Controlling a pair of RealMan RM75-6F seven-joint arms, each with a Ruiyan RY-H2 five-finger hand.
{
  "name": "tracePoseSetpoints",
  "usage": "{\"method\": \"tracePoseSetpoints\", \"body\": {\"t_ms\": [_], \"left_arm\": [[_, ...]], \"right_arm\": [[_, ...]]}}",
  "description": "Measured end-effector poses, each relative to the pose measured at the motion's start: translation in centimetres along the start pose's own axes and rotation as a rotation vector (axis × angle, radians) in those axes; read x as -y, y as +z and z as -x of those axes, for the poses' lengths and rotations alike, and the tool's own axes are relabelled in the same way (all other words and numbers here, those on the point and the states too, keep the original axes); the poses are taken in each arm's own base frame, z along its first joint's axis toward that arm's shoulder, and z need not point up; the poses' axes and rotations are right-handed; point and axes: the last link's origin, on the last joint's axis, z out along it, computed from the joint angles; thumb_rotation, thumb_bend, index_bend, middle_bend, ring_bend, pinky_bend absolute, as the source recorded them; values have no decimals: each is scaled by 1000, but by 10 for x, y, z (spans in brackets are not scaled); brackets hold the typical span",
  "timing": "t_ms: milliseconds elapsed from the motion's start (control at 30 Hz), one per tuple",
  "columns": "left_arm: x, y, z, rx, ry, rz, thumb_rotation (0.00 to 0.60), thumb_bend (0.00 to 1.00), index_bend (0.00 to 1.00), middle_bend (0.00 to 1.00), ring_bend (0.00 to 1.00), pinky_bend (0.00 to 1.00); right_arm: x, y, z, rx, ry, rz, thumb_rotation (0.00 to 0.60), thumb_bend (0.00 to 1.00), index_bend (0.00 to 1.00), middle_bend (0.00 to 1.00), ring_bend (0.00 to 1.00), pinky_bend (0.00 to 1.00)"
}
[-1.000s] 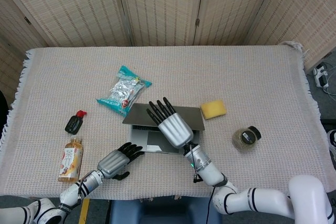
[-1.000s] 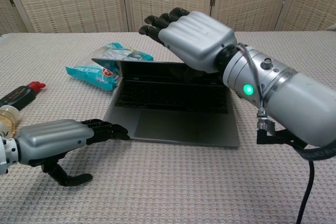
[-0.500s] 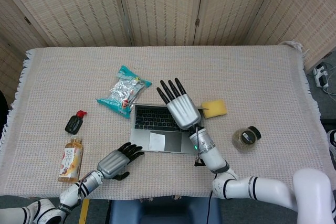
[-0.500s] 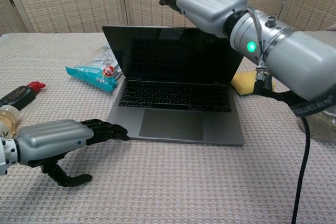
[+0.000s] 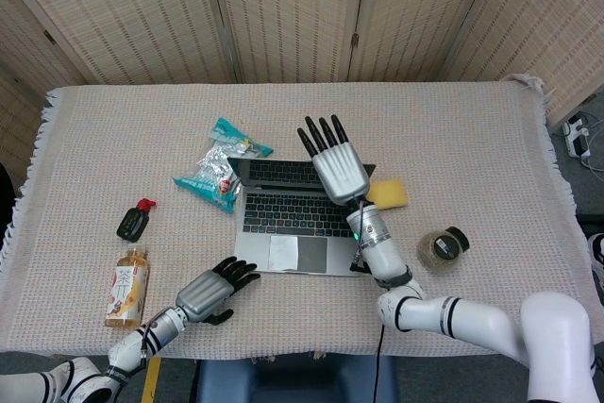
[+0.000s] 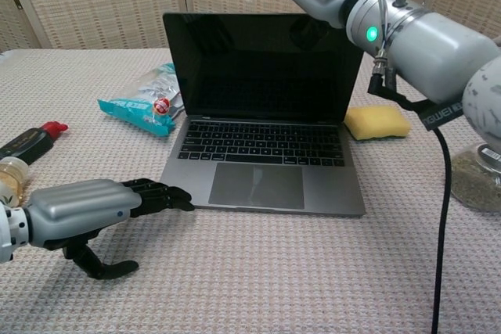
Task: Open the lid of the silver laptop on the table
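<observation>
On the woven tablecloth (image 5: 453, 129) the silver laptop (image 6: 264, 154) sits near the middle, lid raised upright with its dark screen facing the robot. The right hand (image 5: 338, 163) hovers at the lid's top edge, fingers (image 5: 321, 131) extended and slightly spread, holding nothing. The left hand (image 6: 86, 209) rests on the cloth just left of the laptop's front corner, fingers stretched flat, empty. A snack packet (image 5: 219, 166) lies behind the laptop's left side; a yellow sponge (image 6: 377, 122) sits to its right. A tea bottle (image 5: 126, 287) and a small dark red-capped bottle (image 5: 134, 220) lie far left.
</observation>
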Motion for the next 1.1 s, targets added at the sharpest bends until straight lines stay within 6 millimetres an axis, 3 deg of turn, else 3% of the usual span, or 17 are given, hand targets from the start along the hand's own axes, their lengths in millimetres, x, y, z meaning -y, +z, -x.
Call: {"method": "tracePoseSetpoints", "body": {"t_ms": [700, 1100], "left_arm": [[1, -2, -1, 2, 3, -4, 600, 469, 81, 56, 0, 0], [3, -4, -4, -11, 0, -11, 600, 469, 80, 56, 0, 0]], "right_arm": [[-30, 53, 0, 17, -34, 126, 600, 512, 0, 0, 0, 0], [-32, 64, -6, 17, -25, 150, 600, 512, 0, 0, 0, 0]]}}
